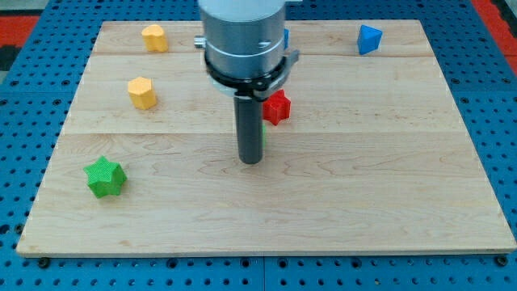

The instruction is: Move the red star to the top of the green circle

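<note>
The green star (105, 177) lies nearest the board's (363, 202) bottom edge, toward the bottom-left corner, well apart from everything else. Near the board's centre, the tip (251, 161) of the dark rod rests on the wood. There is no gripper on this arm, so no jaw state applies. A thin sliver of green (263, 136) shows at the rod's right side, just below the red star; its shape cannot be made out. The red star (276, 106) sits just above and to the right of the tip, close beside the rod. A yellow block (141, 92) lies toward the left edge. Farther back, a second yellow block (155, 37) sits near the top-left corner. A blue block (369, 39) sits near the top-right corner. Another blue piece (286, 37) shows at the top edge, mostly hidden by the arm.
</note>
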Robot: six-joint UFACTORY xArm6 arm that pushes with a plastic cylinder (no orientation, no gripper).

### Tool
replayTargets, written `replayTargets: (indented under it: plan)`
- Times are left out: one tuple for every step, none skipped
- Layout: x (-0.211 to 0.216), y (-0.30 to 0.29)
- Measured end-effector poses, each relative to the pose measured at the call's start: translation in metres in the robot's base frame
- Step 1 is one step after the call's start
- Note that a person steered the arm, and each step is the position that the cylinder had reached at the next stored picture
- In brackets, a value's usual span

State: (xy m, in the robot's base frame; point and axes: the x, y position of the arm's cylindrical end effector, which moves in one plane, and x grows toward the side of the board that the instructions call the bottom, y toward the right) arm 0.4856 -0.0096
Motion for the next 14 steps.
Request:
replayTargets:
  plan:
    - [0.007,0.005]
    - [-0.017,0.082]
    - [-0.052,0.123]
    - [-0.092,0.094]
    - [-0.119,0.058]
    - [-0.080,0.111]
    - [-0.087,0.086]
    - [-0.093,0.040]
    - [-0.076,0.053]
    - [-0.065,0.027]
    - [-0.058,-0.011]
    - [-0.059,-0.023]
    - [-0.092,-0.036]
    - [-0.126,-0.092]
